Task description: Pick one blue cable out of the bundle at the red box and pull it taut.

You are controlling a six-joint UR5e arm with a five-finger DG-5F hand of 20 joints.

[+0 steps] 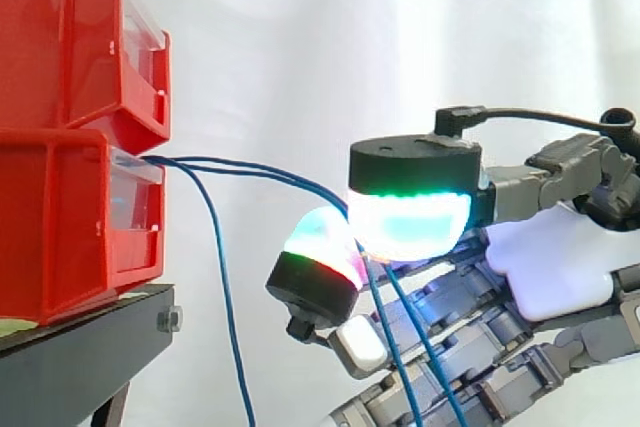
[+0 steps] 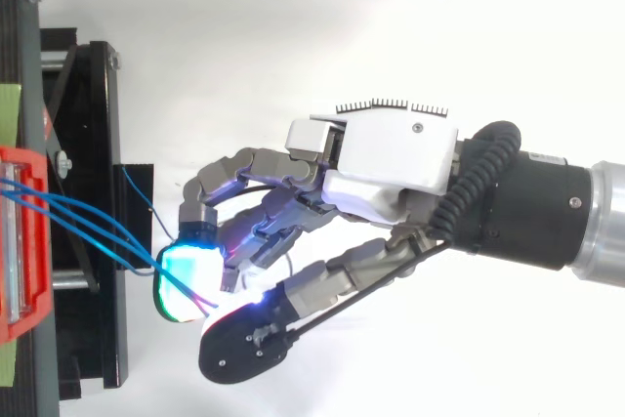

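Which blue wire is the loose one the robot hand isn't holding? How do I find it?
Start at the red bins stacked on the left of the side view; blue cables come out of the front of the lower bin. Two cross to the hand and pass between its glowing pads. The loose cable drops straight down by the black stand, clear of the hand.

A white curtain (image 1: 330, 47), evenly lit, shows soft folds across the upper right of the side view. A black stand (image 1: 85, 347) sits at lower left, a bolt (image 1: 168, 320) on its corner; from above, it runs down the left edge.
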